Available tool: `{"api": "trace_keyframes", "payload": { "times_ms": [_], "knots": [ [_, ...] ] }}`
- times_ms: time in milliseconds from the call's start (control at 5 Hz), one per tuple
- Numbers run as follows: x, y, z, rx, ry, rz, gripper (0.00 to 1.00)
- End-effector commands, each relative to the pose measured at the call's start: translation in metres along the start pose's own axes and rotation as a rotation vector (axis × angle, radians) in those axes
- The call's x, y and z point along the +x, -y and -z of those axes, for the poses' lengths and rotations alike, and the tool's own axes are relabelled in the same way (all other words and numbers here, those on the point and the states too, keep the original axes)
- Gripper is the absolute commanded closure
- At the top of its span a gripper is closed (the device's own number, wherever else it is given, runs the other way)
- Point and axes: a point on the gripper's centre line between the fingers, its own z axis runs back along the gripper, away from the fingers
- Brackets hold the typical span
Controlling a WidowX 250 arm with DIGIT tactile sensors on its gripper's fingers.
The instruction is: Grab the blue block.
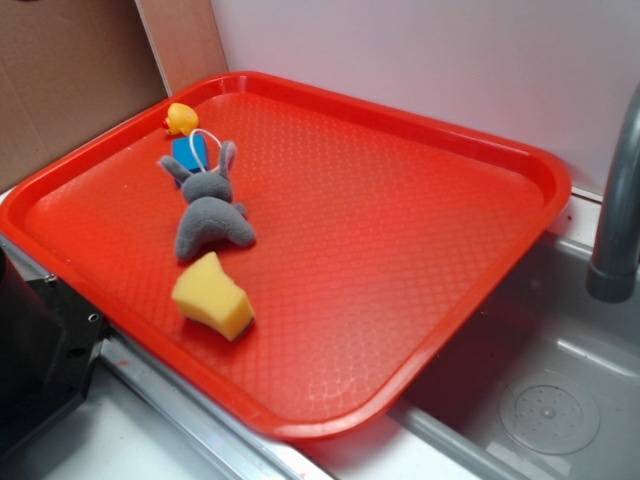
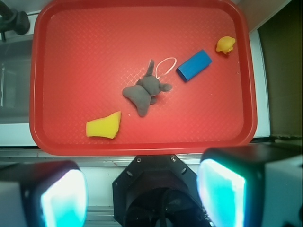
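Note:
The blue block (image 2: 194,65) lies flat on the red tray (image 2: 142,147), right of the middle in the wrist view, between the grey plush bunny (image 2: 144,92) and the yellow duck (image 2: 226,44). In the exterior view the block (image 1: 189,152) is partly hidden behind the bunny's (image 1: 208,215) ears at the tray's (image 1: 400,230) far left. My gripper (image 2: 142,198) is open and empty, high above the tray's near edge over the black robot base, far from the block. Its two pads (image 2: 64,198) stand wide apart. The gripper is out of the exterior view.
A yellow sponge wedge (image 2: 104,126) lies near the tray's front edge, also in the exterior view (image 1: 213,297). The duck (image 1: 181,119) sits in the far corner. A grey faucet (image 1: 615,210) and a sink with its drain (image 1: 550,410) are beside the tray. Cardboard stands behind.

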Motion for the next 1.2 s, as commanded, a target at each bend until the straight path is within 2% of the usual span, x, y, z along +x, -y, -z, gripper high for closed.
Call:
{"api": "trace_keyframes", "payload": {
  "times_ms": [0,400,600,800,1000],
  "knots": [
    [0.000,0.000,0.000,0.000,0.000,0.000,0.00],
    [0.014,-0.019,0.033,-0.004,0.004,-0.357,0.00],
    [0.021,-0.031,0.047,0.008,0.033,-0.562,0.00],
    [0.038,-0.063,0.078,0.022,0.059,-0.810,0.00],
    [0.049,-0.088,0.105,0.061,0.087,-0.994,0.00]
  ]
}}
